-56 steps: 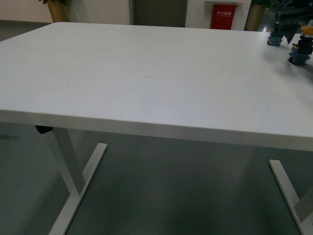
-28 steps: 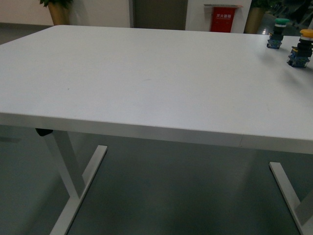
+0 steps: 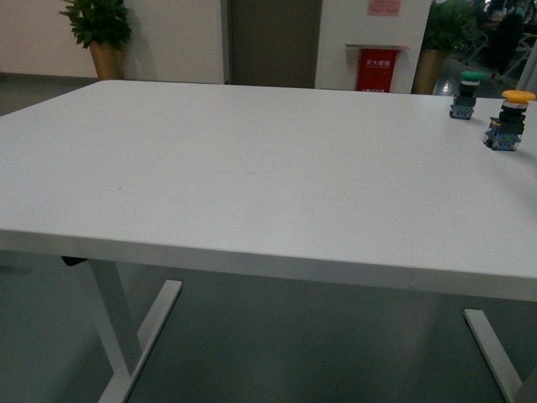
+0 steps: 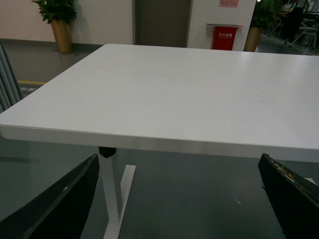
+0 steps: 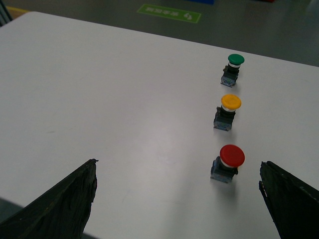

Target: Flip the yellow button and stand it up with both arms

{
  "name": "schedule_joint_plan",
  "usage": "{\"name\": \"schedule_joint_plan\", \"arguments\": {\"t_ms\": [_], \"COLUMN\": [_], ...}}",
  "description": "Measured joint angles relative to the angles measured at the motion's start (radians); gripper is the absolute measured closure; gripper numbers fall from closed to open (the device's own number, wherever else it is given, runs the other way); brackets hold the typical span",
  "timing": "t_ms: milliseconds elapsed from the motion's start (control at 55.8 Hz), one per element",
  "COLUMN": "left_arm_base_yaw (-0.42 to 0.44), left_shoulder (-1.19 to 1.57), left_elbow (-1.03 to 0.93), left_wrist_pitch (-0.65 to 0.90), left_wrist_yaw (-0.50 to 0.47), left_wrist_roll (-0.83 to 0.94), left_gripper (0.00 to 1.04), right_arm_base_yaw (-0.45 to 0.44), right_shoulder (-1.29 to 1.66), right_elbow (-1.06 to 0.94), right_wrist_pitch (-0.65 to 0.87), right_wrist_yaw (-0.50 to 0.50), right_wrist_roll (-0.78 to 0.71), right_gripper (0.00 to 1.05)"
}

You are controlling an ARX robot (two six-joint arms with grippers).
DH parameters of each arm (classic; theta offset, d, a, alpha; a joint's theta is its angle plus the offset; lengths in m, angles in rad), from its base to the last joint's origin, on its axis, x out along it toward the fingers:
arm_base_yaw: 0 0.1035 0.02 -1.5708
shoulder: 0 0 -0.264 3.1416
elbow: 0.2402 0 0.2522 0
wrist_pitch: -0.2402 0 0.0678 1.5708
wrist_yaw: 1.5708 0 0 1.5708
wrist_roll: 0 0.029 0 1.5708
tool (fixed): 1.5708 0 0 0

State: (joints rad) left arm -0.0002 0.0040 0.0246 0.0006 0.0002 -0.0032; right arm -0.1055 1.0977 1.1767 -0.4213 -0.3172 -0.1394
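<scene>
The yellow button (image 3: pixel 508 120) stands upright, cap on top, near the table's far right edge in the front view. The right wrist view shows the yellow button (image 5: pixel 227 111) in the middle of a row of three switches. My right gripper (image 5: pixel 177 199) hangs open above the table, well clear of the row, nothing between its black fingers (image 5: pixel 60 204). My left gripper (image 4: pixel 179 199) is open too, off the table's near edge with only floor between its fingers (image 4: pixel 55 206). Neither arm shows in the front view.
A green-capped switch (image 3: pixel 464 93) stands just behind the yellow one; it is the green switch (image 5: pixel 232 67) in the right wrist view. A red-capped switch (image 5: pixel 227 163) stands nearest my right gripper. The white table (image 3: pixel 252 176) is broad. Plants (image 3: pixel 101 38) and a red box (image 3: pixel 376 69) stand beyond it.
The front view has tilted up, so the table and buttons sit lower in frame. A dark gripper seen by the buttons two seconds ago is gone from that view.
</scene>
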Motion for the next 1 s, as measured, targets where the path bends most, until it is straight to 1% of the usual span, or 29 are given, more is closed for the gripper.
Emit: {"name": "schedule_joint_plan", "arguments": {"t_ms": [36, 54, 72, 107, 143, 161, 197, 233, 251, 287, 304, 358, 501, 716, 1003], "left_arm_base_yaw": [0.000, 0.000, 0.000, 0.000, 0.000, 0.000, 0.000, 0.000, 0.000, 0.000, 0.000, 0.000, 0.000, 0.000, 0.000], "left_shoulder": [0.000, 0.000, 0.000, 0.000, 0.000, 0.000, 0.000, 0.000, 0.000, 0.000, 0.000, 0.000, 0.000, 0.000, 0.000], "left_elbow": [0.000, 0.000, 0.000, 0.000, 0.000, 0.000, 0.000, 0.000, 0.000, 0.000, 0.000, 0.000, 0.000, 0.000, 0.000], "left_wrist_pitch": [0.000, 0.000, 0.000, 0.000, 0.000, 0.000, 0.000, 0.000, 0.000, 0.000, 0.000, 0.000, 0.000, 0.000, 0.000], "left_wrist_yaw": [0.000, 0.000, 0.000, 0.000, 0.000, -0.001, 0.000, 0.000, 0.000, 0.000, 0.000, 0.000, 0.000, -0.001, -0.001], "left_wrist_roll": [0.000, 0.000, 0.000, 0.000, 0.000, 0.000, 0.000, 0.000, 0.000, 0.000, 0.000, 0.000, 0.000, 0.000, 0.000], "left_gripper": [0.06, 0.06, 0.06, 0.06, 0.06, 0.06, 0.06, 0.06, 0.06, 0.06, 0.06, 0.06, 0.06, 0.06, 0.06], "right_arm_base_yaw": [-0.001, 0.003, 0.005, 0.010, 0.014, 0.017, 0.027, 0.065, 0.080, 0.094, 0.099, 0.102, 0.102, 0.103, 0.103], "right_shoulder": [-0.047, -0.084, -0.103, -0.200, -0.272, -0.317, -0.369, -0.416, -0.433, -0.450, -0.460, -0.475, -0.536, -0.616, -0.715], "right_elbow": [-0.039, -0.081, -0.104, -0.222, -0.314, -0.379, -0.455, -0.533, -0.573, -0.624, -0.662, -0.731, -0.826, -0.932, -1.040], "right_wrist_pitch": [0.035, 0.095, 0.130, 0.286, 0.379, 0.428, 0.476, 0.514, 0.531, 0.550, 0.561, 0.584, 0.621, 0.655, 0.661], "right_wrist_yaw": [0.015, 0.069, 0.093, 0.188, 0.219, 0.232, 0.251, 0.306, 0.311, 0.312, 0.312, 0.312, 0.316, 0.317, 0.317], "right_wrist_roll": [0.012, 0.027, 0.036, 0.075, 0.091, 0.103, 0.112, 0.119, 0.122, 0.124, 0.126, 0.126, 0.127, 0.129, 0.129], "right_gripper": [0.09, 0.12, 0.14, 0.23, 0.30, 0.35, 0.42, 0.51, 0.56, 0.63, 0.69, 0.79, 1.00, 1.01, 1.01]}}
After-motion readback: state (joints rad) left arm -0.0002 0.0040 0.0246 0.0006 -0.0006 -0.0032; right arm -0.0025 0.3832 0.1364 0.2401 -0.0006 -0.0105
